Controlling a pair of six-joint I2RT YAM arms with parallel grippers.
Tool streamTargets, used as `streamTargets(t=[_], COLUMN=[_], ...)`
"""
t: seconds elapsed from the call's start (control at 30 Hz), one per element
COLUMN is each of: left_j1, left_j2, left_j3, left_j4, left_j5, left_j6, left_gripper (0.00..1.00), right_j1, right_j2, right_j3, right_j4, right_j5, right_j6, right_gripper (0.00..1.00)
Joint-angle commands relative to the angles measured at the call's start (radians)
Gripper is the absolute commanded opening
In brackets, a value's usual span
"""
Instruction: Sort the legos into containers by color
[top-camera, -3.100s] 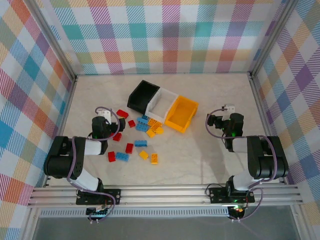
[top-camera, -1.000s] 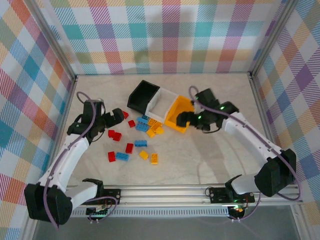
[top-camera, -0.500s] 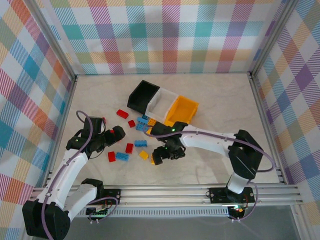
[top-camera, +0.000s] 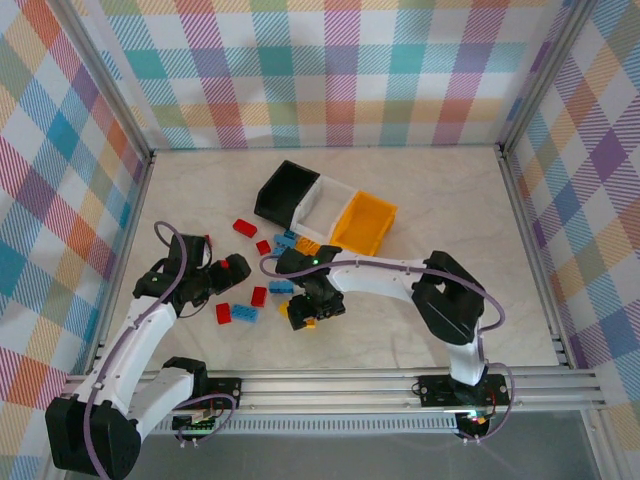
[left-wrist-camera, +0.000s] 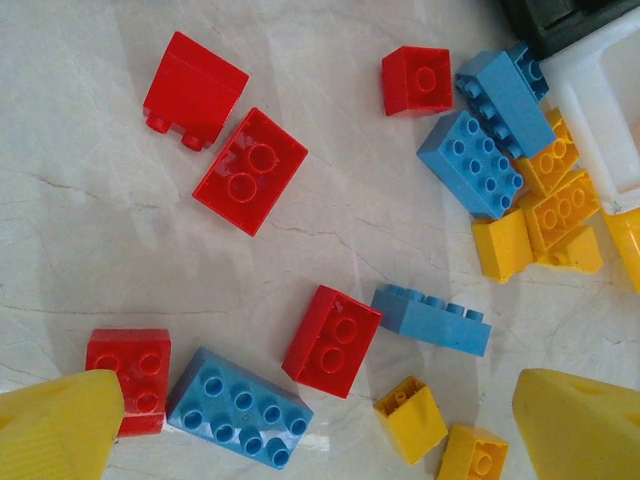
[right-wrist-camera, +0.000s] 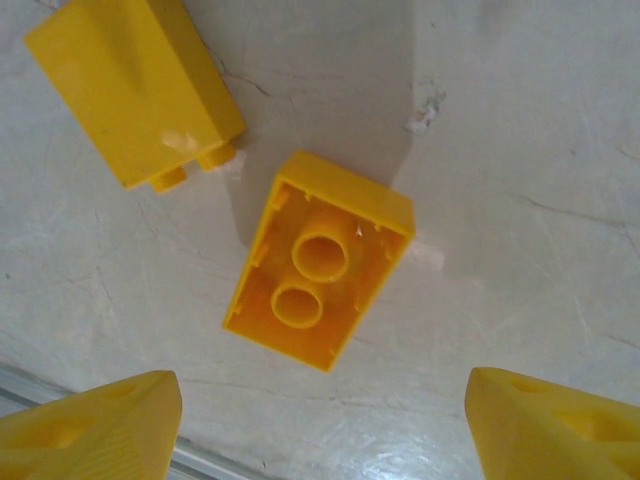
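Observation:
Red, blue and yellow legos lie scattered on the table in front of three containers: a black bin (top-camera: 285, 190), a white bin (top-camera: 326, 205) and a yellow-orange bin (top-camera: 366, 223). My right gripper (right-wrist-camera: 325, 430) is open just above the table. An upside-down yellow brick (right-wrist-camera: 320, 260) lies just beyond its fingertips, and a second yellow brick (right-wrist-camera: 135, 90) lies farther off. In the top view the right gripper (top-camera: 308, 312) hangs over these yellow bricks. My left gripper (left-wrist-camera: 320, 430) is open and empty above a red brick (left-wrist-camera: 330, 340) and a blue eight-stud brick (left-wrist-camera: 240, 408).
More red bricks (left-wrist-camera: 250, 170) lie at the left of the pile. Blue bricks (left-wrist-camera: 480, 165) and yellow bricks (left-wrist-camera: 545, 210) crowd against the white bin's corner (left-wrist-camera: 605, 110). The metal rail (top-camera: 330, 385) runs along the near edge.
The right arm swung from the right side of the table down to the yellow bricks at the front of the pile. The left gripper rose, then held still.

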Motion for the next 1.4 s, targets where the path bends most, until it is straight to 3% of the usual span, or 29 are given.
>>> streamTargets(t=[0.0, 0.5, 0.77, 0.93, 1.1, 1.37], left_j1=[-0.008, -0.008, -0.008, -0.009, -0.009, -0.014], left_j2=[0.002, -0.013, -0.005, 0.003, 0.002, 0.031], left_j3=[0.017, 0.03, 0.026, 0.024, 0.019, 0.023], left_j4=[-0.048, -0.074, -0.061, -0.043, -0.023, 0.003], left_j5=[-0.003, -0.014, -0.018, -0.011, 0.003, 0.03], left_j6=[0.025, 0.027, 0.015, -0.004, -0.011, -0.019], left_gripper=[1.0, 1.0, 1.0, 1.0, 1.0, 1.0], right_j1=[0.01, 0.012, 0.009, -0.005, -0.104, -0.408], right_j2=[0.039, 0.152, 0.097, 0.009, -0.126, -0.156], right_j3=[0.039, 0.115, 0.061, 0.041, 0.068, 0.195], right_j4=[-0.005, -0.033, -0.043, -0.084, -0.157, -0.182], right_j5=[-0.004, 0.122, 0.15, 0.167, 0.184, 0.119], right_j6=[0.012, 0.035, 0.028, 0.03, -0.004, -0.106], right_gripper=[0.74, 0.53, 0.36, 0.34, 0.34, 0.35])
